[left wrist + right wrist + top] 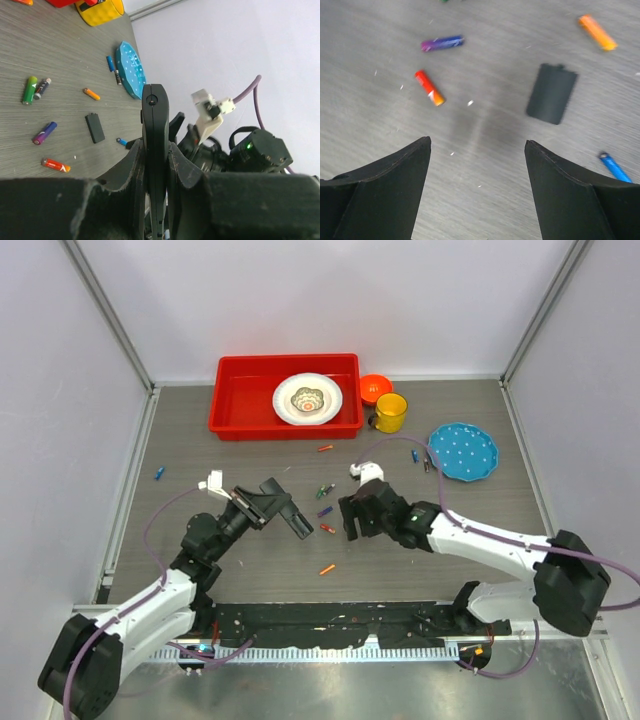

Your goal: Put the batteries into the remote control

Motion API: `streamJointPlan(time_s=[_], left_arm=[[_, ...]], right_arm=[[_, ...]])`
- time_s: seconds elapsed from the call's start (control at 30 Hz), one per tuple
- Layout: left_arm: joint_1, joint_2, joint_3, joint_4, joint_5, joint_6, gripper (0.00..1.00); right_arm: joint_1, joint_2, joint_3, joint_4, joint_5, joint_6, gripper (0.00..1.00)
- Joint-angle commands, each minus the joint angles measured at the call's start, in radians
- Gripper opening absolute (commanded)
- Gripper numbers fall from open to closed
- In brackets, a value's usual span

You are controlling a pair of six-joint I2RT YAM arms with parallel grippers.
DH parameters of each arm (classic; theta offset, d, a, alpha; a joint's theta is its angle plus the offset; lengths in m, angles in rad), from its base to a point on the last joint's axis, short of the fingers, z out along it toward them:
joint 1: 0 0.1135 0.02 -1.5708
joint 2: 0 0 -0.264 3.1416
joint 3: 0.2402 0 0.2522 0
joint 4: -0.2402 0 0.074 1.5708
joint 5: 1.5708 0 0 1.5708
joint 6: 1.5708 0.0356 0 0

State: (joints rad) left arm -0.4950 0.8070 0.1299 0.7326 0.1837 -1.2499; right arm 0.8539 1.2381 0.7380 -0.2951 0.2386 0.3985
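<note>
Left wrist: left gripper (156, 167) clamped tight on remote control (155, 115), held edge-on in the air, likely to present the slot. Right wrist: right gripper (477, 150) jaws spread wide, empty; red battery (429, 87) at 11 o'clock looks like the next pick, cover (551, 93) at 1 o'clock.

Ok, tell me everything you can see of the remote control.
The remote control is a slim black bar, plastic by its look, seen edge-on from the left wrist, with a rounded far end and a small round mark near that tip. The left gripper is shut on it, pressing each broad face, and seems to hold it above the table. Its flat black cover lies apart on the table. Its battery slot is visible from above.
</note>
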Motion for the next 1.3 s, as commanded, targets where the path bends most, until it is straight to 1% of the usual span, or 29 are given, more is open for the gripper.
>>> streamJointPlan(time_s=[0.0,0.1,0.3,0.4,0.53,0.63,0.87,1.03,1.2,1.27], left_arm=[[0.007,-0.031,-0.004,0.028,0.031,-0.020,0.00],[0.006,-0.077,-0.012,-0.004,0.039,-0.013,0.00],[0.007,-0.183,-0.012,-0.130,0.059,0.017,0.00],[0.006,-0.219,-0.018,-0.144,0.083,0.029,0.00],[0.007,-0.239,-0.029,-0.121,0.122,0.046,0.00],[0.006,-0.246,-0.044,-0.067,0.148,0.055,0.00],[0.007,-0.270,-0.076,-0.010,0.157,0.076,0.00],[0.007,-0.281,-0.101,0.068,0.168,0.084,0.00],[0.007,-0.287,-0.105,0.073,0.163,0.087,0.00],[0.007,-0.301,-0.096,0.022,0.145,0.089,0.00]], right_arm=[[0.102,0.069,0.055,-0.010,0.025,-0.066,0.81],[0.128,0.107,0.044,0.042,0.024,-0.069,0.79],[0.128,0.185,0.054,0.158,0.037,-0.090,0.73],[0.128,0.222,0.063,0.189,0.022,-0.115,0.72],[0.128,0.244,0.080,0.197,0.025,-0.122,0.71],[0.128,0.230,0.070,0.206,0.027,-0.119,0.71],[0.126,0.208,0.052,0.198,0.031,-0.124,0.71],[0.126,0.196,0.052,0.191,0.034,-0.119,0.71],[0.126,0.195,0.052,0.192,0.033,-0.121,0.70],[0.126,0.195,0.060,0.191,0.019,-0.127,0.70]])
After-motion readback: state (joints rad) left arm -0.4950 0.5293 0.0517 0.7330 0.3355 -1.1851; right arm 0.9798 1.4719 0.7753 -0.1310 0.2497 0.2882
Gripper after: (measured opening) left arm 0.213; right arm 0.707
